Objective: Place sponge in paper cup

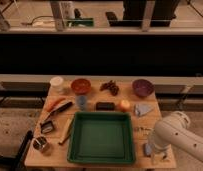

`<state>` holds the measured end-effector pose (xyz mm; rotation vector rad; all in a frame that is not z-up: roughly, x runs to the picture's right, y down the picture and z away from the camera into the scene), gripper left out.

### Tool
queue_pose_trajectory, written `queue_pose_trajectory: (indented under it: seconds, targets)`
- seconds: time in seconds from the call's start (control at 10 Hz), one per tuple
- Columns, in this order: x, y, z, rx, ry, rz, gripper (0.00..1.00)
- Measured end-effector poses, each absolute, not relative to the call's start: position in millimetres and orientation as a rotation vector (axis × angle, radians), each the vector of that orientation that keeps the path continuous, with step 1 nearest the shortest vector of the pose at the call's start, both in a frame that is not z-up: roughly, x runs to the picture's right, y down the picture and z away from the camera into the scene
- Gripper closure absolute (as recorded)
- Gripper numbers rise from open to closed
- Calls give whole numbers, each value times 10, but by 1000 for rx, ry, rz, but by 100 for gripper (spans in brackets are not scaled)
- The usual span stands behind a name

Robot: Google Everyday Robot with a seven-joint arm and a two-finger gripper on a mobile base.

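Note:
The white paper cup (56, 83) stands upright at the table's back left corner. A small pale blue block (147, 149), which looks like the sponge, lies on the table to the right of the green tray (101, 159), near the front right corner. My white arm (174, 134) reaches in from the right. My gripper (154, 153) hangs at its lower end, right beside the blue block and close to the table top. The arm hides much of the gripper.
On the wooden table (55, 150) are a red bowl (81, 86), a purple bowl (143, 87), a blue cup (82, 102), a dark block (105, 106), an orange fruit (125, 105), a blue cloth (142, 109), dark snacks (110, 87) and utensils (55, 111) at the left.

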<state>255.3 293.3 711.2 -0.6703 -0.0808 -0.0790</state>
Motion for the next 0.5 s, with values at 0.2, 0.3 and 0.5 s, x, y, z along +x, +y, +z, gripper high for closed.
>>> queue_pose_trajectory:
  seconds: [0.2, 0.3, 0.5]
  targets:
    - [2598, 2906, 7143, -664, -75, -56, 20]
    - [2621, 2905, 7155, -663, -73, -46, 20]
    - [2659, 2924, 7196, -666, -76, -23, 20]
